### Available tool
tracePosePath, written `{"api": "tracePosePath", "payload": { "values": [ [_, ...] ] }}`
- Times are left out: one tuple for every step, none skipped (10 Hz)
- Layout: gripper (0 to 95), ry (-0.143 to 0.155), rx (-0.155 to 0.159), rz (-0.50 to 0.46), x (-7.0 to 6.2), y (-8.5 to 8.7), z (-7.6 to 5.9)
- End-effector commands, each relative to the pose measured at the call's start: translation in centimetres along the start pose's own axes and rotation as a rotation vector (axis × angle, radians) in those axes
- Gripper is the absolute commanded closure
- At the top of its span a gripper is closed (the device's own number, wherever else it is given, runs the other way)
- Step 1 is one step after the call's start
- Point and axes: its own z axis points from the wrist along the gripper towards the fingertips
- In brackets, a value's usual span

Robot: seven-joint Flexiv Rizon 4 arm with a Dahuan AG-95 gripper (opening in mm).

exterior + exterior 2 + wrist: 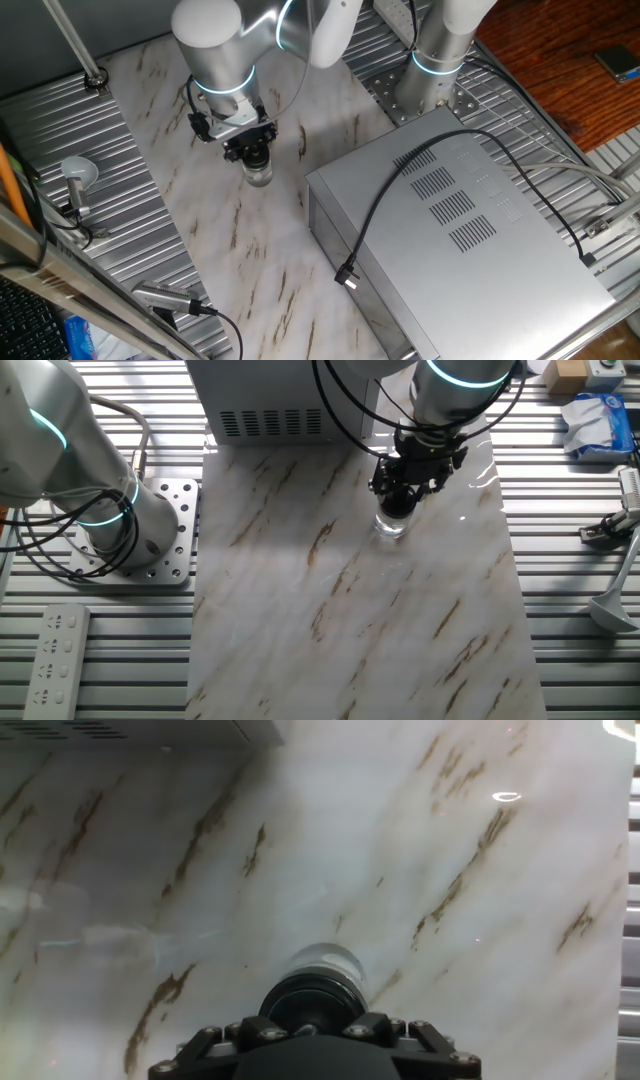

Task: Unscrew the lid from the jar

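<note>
- Hand view first: I'm looking straight down the fingers at the lid [312, 1000], a dark round cap, with the clear jar [325, 963] poking out beyond it on the marble tabletop [330, 850].
- From this angle I honestly can't tell if the fingers are pinched on the lid or just sitting around it.
- One fixed view shows the gripper [253, 152] pointing straight down, right on top of the jar [259, 176], which stands upright on the marble [230, 260].
- The big grey metal box [470, 230] sits well off to the side of the jar, with a black cable [400, 200] draped over its top.
- Over by the ribbed metal edge there's a ladle with a round bowl, well apart from the jar.
- The other fixed view agrees: gripper [400, 495] over the jar [390, 525], lid hidden between the fingers.
- Also in that view, 1 white power strip [55, 655] lies on the slats near the other arm's base [150, 540].
</note>
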Motion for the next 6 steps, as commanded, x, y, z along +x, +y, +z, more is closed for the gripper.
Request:
{"api": "tracePosePath", "payload": {
  "values": [
    [38.0, -0.001, -0.004, 0.006, 0.01, -0.03, 0.02],
    [38.0, -0.002, -0.007, 0.013, 0.02, -0.03, -0.01],
    [38.0, -0.002, -0.008, 0.024, 0.02, -0.03, -0.01],
    [38.0, -0.002, -0.012, 0.037, 0.02, -0.03, -0.01],
    [19.0, -0.002, -0.014, 0.042, 0.02, -0.03, -0.02],
    [19.0, -0.002, -0.014, 0.042, 0.02, -0.03, -0.02]
  ]
}}
